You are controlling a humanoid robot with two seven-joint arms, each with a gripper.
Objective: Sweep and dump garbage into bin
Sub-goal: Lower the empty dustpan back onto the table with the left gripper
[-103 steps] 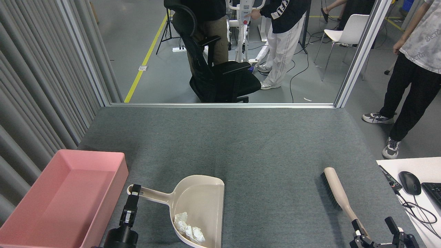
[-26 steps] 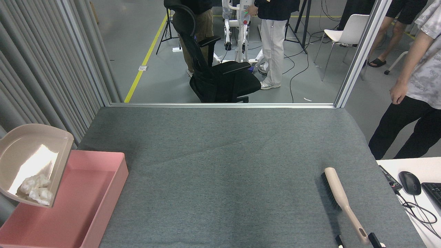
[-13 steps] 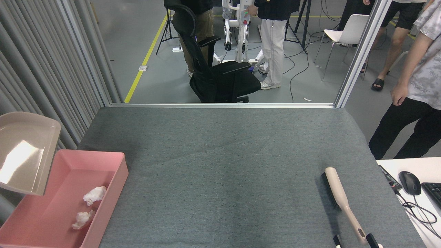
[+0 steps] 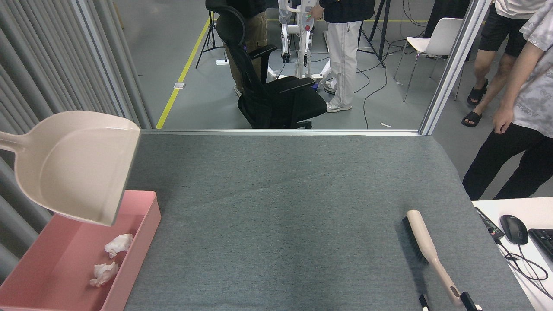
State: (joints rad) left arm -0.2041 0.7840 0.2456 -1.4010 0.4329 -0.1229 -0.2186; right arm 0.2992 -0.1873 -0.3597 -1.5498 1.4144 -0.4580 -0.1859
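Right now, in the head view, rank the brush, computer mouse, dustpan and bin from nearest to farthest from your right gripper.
From the right gripper, bottom right:
1. Brush, its handle end between the jaws.
2. Computer mouse, on the white desk, right.
3. Bin, front left.
4. Dustpan, raised above the bin, far left.

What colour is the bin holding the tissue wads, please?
Pink, seen in the head view: the bin.

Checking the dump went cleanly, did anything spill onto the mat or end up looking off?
Nothing stands out. Both tissue wads lie inside the pink tub, none on the grey mat. The empty dustpan hangs tilted above the tub, and the brush lies flat on the mat.
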